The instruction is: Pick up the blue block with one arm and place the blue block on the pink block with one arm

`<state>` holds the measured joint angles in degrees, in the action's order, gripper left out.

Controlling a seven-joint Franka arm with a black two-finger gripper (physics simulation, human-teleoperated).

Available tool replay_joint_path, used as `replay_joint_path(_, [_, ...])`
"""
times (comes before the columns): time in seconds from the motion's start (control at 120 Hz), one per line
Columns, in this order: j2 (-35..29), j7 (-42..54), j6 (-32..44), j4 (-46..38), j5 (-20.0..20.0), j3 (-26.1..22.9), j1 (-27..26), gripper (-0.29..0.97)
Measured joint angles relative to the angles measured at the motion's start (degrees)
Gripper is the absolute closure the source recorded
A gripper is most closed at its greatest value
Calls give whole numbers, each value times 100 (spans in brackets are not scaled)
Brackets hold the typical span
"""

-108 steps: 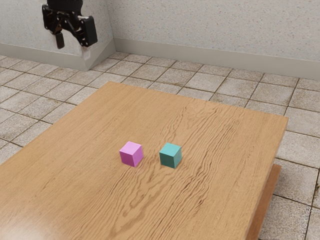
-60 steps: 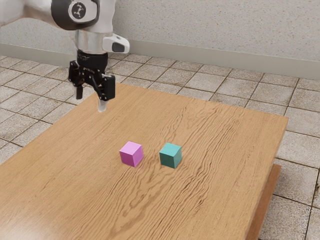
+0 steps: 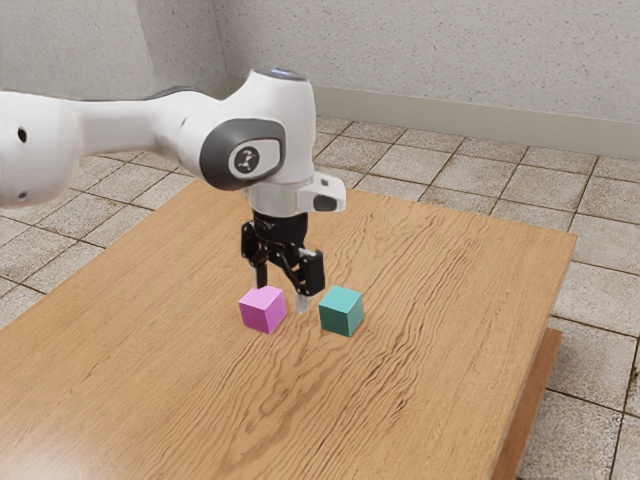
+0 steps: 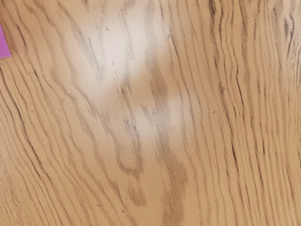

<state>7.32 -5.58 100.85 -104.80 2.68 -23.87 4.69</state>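
The blue block (image 3: 341, 310), teal in colour, sits on the wooden table (image 3: 430, 300) near its middle. A pink block (image 3: 263, 308) rests a short gap away, toward the exterior view's left. My gripper (image 3: 282, 297) hangs low over the table just behind the gap between the two blocks. It is open and holds nothing. One fingertip (image 3: 303, 305) hangs between the blocks, the other just behind the pink block. In the wrist view, a sliver of the pink block (image 4: 2, 42) shows at the edge over bare wood grain (image 4: 155, 117).
The table's right edge (image 3: 545, 350) drops to a tiled floor (image 3: 600, 300). A wall with a baseboard (image 3: 450, 110) runs along the back. My white arm (image 3: 150, 130) reaches in from the exterior view's left above the table.
My arm has swung from high at the upper left down and toward the exterior view's right, bringing the open gripper low behind the two blocks. The blocks have not moved.
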Motion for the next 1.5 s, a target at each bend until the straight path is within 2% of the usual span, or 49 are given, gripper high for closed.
replay_joint_path(0.217, [708, -210, 649, 88, -77, -4, 19, 0])
replay_joint_path(0.475, [1672, -389, 909, 895, 316, 25, -72, 0])
replay_joint_path(0.983, [2639, -514, 790, 1853, 812, 120, -66, 0])
replay_joint_path(1.5, [3735, -520, 596, 2928, 999, 96, -81, 0])
